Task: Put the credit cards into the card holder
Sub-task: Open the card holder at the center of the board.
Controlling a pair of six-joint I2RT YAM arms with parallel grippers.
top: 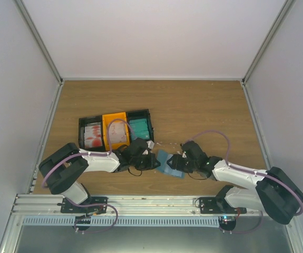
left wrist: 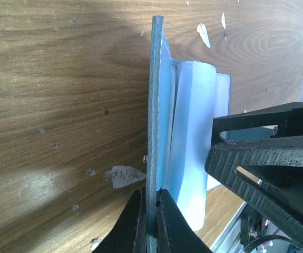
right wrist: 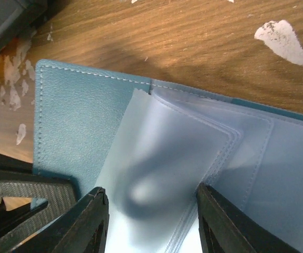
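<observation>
I hold the card holder [left wrist: 154, 105] cover upright, clamped in the left gripper [left wrist: 151, 213] at lower centre, exposing its pockets. The right gripper [right wrist: 152, 211], jaws apart, straddles a clear sleeve [right wrist: 167, 153].

Top view looks steeply down from above the near edge over the whole brown wooden bench [top: 193, 105]; both wrist views hover close, sharing the slate-blue folding card holder [right wrist: 72, 121].
</observation>
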